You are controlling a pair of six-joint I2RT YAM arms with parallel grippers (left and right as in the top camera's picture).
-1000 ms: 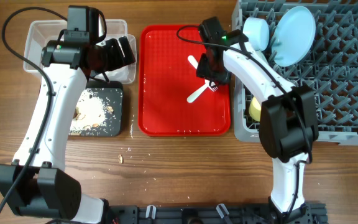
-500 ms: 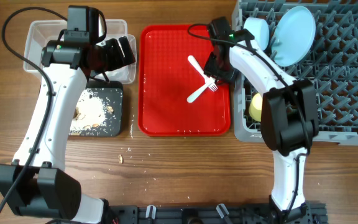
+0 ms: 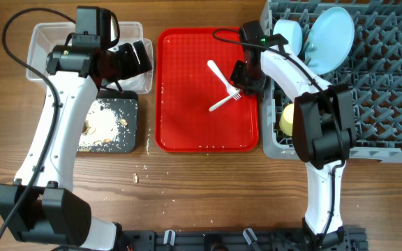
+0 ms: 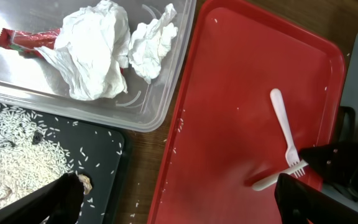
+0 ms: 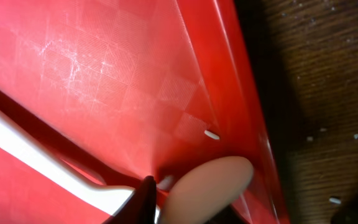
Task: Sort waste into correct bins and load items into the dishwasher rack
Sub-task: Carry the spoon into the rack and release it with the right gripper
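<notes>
A white fork (image 3: 218, 75) and a white spoon (image 3: 220, 104) lie crossed on the flat red tray (image 3: 187, 125). My right gripper (image 3: 246, 78) is down at the tray's right rim, shut on the spoon's bowl (image 5: 210, 186). My left gripper (image 3: 137, 59) is open and empty, over the clear tub's (image 3: 40, 35) right end. The tub holds white napkins (image 4: 92, 50) and a red wrapper (image 4: 23, 40). The black tray (image 3: 135, 111) holds beige scraps (image 3: 103, 125). The grey rack (image 3: 382, 90) holds a blue plate (image 3: 330, 38), a mint bowl (image 3: 288, 35) and a yellow cup (image 3: 286, 120). The mint bowl is beside the blue plate.
A few crumbs (image 3: 137, 178) lie on the wooden table in front of the black tray. Grains are scattered on the wood between the black tray and the red tray (image 4: 179, 124). The rack stands right against the red tray's right side.
My right gripper has moved a little right toward the tray's rim. The fork's handle has swung slightly up and left. The left arm has not moved.
</notes>
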